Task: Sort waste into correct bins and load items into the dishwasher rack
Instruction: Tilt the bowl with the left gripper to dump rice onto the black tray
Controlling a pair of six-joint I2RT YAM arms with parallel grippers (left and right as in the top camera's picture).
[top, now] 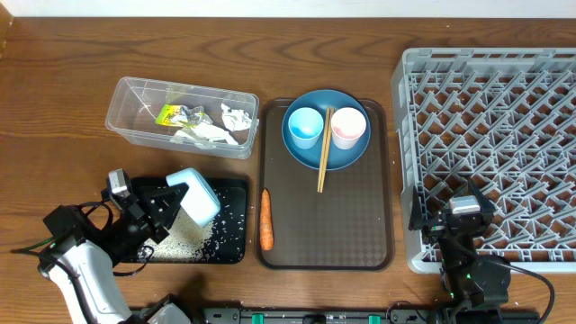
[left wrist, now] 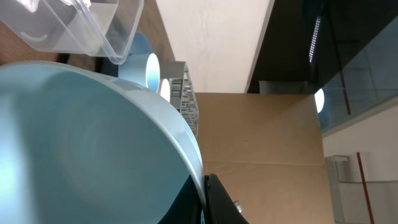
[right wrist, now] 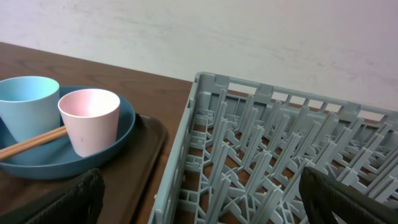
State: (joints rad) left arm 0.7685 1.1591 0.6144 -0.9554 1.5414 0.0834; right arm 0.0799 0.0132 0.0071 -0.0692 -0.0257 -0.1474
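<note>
**Bowl tipped over black tray**

The left gripper (top: 175, 202) is clamped tight on the bowl (top: 193, 196), holding it tilted above the black tray (top: 236, 254), where rice (top: 184, 238) lies scattered. The right gripper (right wrist: 202, 180) hangs wide open and empty at the rack (top: 504, 99)'s near-left corner. Foil (top: 191, 114), wrapper (top: 167, 113) and tissue (top: 236, 118) lie in the tub (top: 126, 94). The plate (top: 310, 157) on the brown tray (top: 360, 234) carries a blue cup (top: 303, 127), a pink cup (top: 348, 128) and 2 chopsticks (top: 323, 153). The carrot (top: 266, 220) lies beside the plate.
</note>
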